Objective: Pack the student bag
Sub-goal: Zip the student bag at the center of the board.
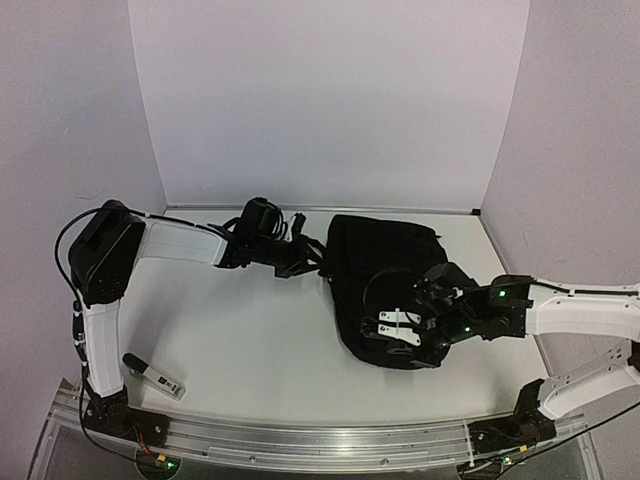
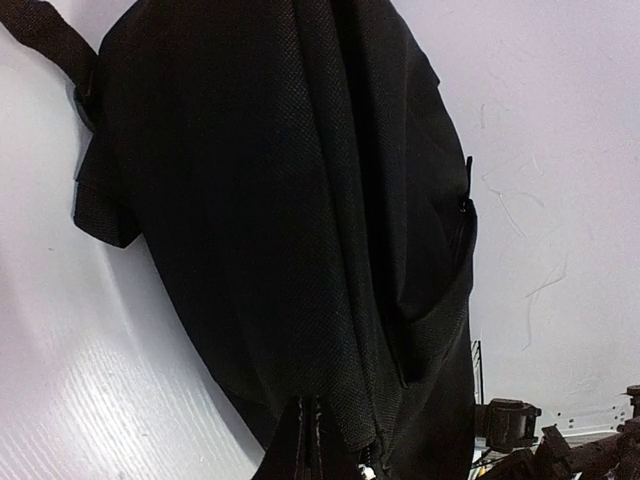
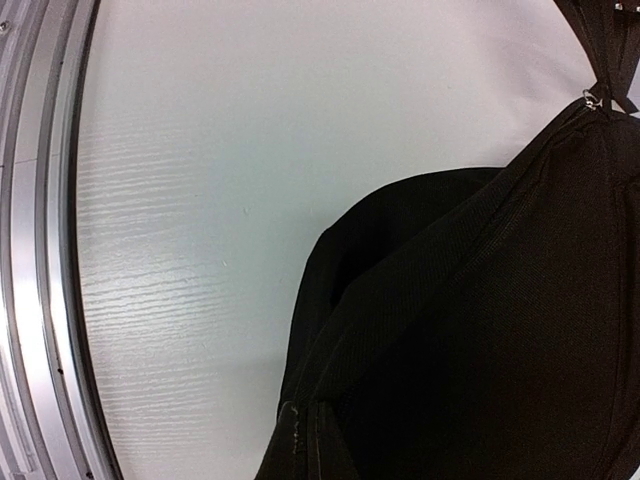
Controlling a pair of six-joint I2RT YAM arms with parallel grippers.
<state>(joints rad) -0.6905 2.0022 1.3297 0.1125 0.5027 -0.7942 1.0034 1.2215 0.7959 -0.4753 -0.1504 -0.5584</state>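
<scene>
The white surface (image 1: 260, 340) carries the student bag (image 1: 380, 260), a large black fabric backpack lying flat on its right half, close to the right wall. One strap (image 2: 45, 35) runs off the bag's far corner.

The left arm reaches across to the bag's far-left edge. There the left tool (image 1: 303, 262) touches the fabric. In the left wrist view its dark fingers (image 2: 300, 445) are pressed together on a fold of the bag, with the folds converging into them.

The right arm comes in from the bag's right side. The right tool (image 1: 397, 325) sits on the bag's near end, its fingers (image 3: 297, 445) likewise closed on the bag's edge.

A small black-and-white oblong object (image 1: 153, 375) lies well to the left of the bag, near the left arm's base; its kind cannot be told.
</scene>
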